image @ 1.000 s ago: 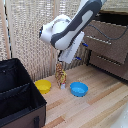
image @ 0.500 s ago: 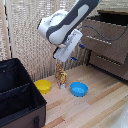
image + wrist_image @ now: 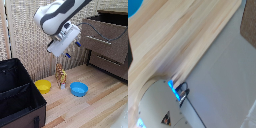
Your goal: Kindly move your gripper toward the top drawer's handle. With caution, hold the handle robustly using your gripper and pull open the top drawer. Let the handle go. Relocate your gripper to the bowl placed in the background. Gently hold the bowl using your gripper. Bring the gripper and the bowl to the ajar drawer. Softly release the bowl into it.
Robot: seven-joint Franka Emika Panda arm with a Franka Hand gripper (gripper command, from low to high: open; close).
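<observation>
The jaws stand wide open on your white block gripper (image 3: 71, 51); it hangs empty above the small spotted toy giraffe (image 3: 61, 75). The small round yellow plastic bowl (image 3: 43, 86) sits just beside that giraffe, the round blue bowl (image 3: 79, 89) on its other side, the black fabric bin (image 3: 17, 97) beyond the yellow bowl. The wide brown wooden top drawer (image 3: 104, 34) stands pulled out, well apart from the giraffe.
</observation>
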